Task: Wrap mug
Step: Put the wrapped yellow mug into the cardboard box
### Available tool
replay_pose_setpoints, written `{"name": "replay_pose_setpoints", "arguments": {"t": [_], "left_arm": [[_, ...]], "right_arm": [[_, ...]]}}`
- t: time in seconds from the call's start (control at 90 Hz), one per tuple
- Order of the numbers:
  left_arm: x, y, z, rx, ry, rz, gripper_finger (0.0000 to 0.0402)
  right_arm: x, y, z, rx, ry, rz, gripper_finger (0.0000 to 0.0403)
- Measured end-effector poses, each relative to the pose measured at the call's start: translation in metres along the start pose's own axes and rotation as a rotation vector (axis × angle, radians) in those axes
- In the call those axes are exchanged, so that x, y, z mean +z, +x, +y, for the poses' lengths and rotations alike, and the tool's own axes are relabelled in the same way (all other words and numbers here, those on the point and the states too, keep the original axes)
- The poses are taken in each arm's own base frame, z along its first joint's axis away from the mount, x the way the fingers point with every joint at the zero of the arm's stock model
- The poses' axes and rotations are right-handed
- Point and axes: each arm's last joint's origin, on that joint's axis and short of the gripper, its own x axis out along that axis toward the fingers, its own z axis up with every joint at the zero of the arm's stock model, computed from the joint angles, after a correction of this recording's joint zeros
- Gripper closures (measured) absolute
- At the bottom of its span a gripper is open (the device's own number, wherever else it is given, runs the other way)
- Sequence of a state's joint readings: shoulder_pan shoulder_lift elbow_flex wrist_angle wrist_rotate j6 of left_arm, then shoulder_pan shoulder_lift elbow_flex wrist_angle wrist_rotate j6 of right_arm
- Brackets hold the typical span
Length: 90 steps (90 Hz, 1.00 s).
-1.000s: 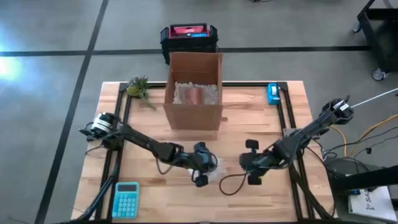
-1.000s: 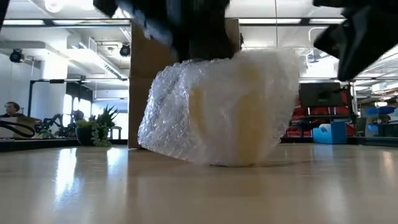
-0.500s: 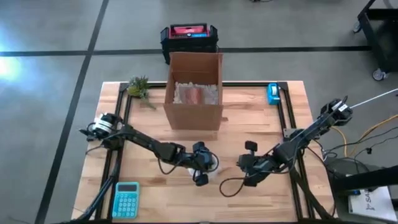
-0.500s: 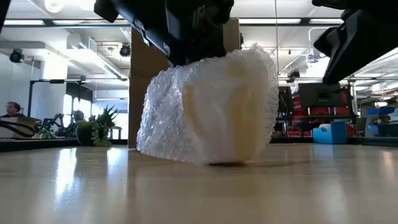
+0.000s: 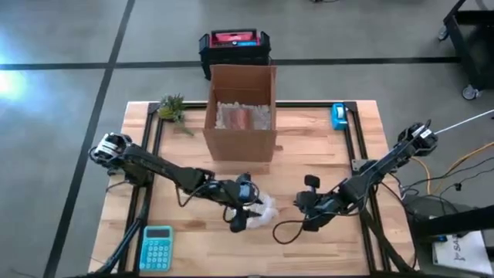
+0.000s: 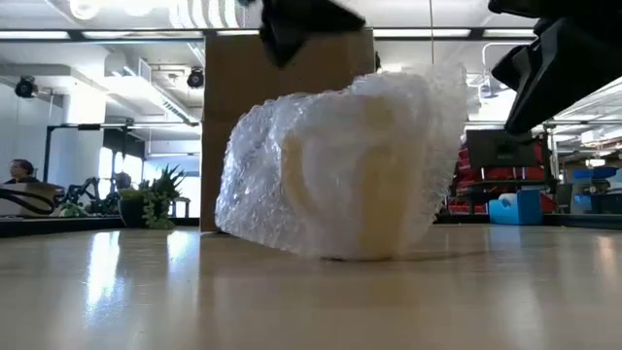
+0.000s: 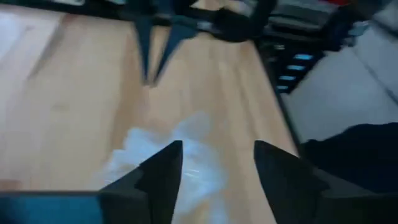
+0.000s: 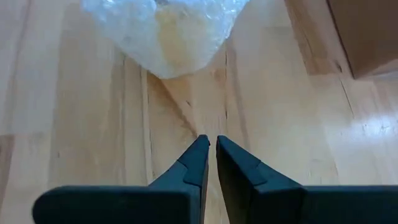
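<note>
The mug, wrapped in clear bubble wrap [image 5: 265, 213], is a crinkled white bundle [image 6: 335, 170] resting on its base on the wooden table. My left gripper [image 7: 217, 168] is open and hangs just above the bundle's left side [image 5: 242, 207], clear of it [image 6: 296, 19]; the wrap [image 7: 177, 158] shows beneath its spread fingers. To the bundle's right, my right gripper [image 8: 210, 146] is shut on nothing [image 5: 299, 203], its tips pointing at the bundle [image 8: 168, 31] from a short way off.
An open cardboard box [image 5: 240, 108] with packing inside stands behind the bundle. A blue calculator [image 5: 157, 247] lies at the near left, a small plant [image 5: 171, 108] at the far left, a blue tape dispenser [image 5: 338, 116] at the far right. A black cable [image 5: 287, 228] loops near my right gripper.
My left gripper has let go of the bundle's top and gone up and a little toward the table's left edge. The bundle still sits on the table, and the wrap at its top has sprung outward.
</note>
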<state>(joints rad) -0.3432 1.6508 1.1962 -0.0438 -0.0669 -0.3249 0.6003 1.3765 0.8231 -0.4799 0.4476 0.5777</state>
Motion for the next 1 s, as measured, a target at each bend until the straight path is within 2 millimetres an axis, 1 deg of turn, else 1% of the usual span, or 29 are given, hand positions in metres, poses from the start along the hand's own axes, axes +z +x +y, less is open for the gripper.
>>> {"name": "replay_pose_setpoints", "arguments": {"t": [0.044,0.156,0.211,0.278,0.367,0.489,0.567,0.722,0.811,0.911,1.0], "left_arm": [[-0.002,0.001,-0.004,-0.001,0.005,0.002,0.0203],[-0.013,0.014,-0.009,0.044,0.012,0.059,0.0204],[-0.013,0.023,-0.010,0.064,0.012,0.104,0.0211],[-0.007,0.032,-0.013,0.085,0.015,0.157,0.0219],[-0.001,0.045,-0.017,0.125,0.034,0.273,0.0229],[-0.003,0.065,-0.018,0.202,0.062,0.492,0.0241],[-0.004,0.077,-0.019,0.238,0.077,0.570,0.0248],[-0.013,0.110,-0.017,0.240,0.115,0.617,0.0259],[-0.017,0.123,-0.015,0.249,0.117,0.635,0.0266],[-0.016,0.130,-0.012,0.255,0.123,0.630,0.0280],[-0.012,0.128,-0.013,0.308,0.142,0.616,0.0305]], "right_arm": [[-0.001,0.001,0.000,-0.002,0.000,0.000,0.0384],[-0.002,0.003,0.000,0.006,0.006,-0.011,0.0384],[-0.003,0.004,0.000,0.009,0.010,-0.017,0.0384],[-0.004,0.004,0.000,0.009,0.009,-0.016,0.0384],[-0.003,0.004,0.000,0.010,0.010,-0.019,0.0384],[-0.004,0.004,0.000,0.010,0.010,-0.018,0.0384],[-0.004,0.004,0.000,0.010,0.009,-0.017,0.0384],[-0.004,0.004,0.000,0.011,0.008,-0.017,0.0384],[-0.004,0.004,0.001,0.013,0.006,-0.017,0.0384],[-0.004,0.004,0.001,0.015,0.006,-0.018,0.0384],[-0.004,0.004,0.001,0.017,0.007,-0.020,0.0384]]}}
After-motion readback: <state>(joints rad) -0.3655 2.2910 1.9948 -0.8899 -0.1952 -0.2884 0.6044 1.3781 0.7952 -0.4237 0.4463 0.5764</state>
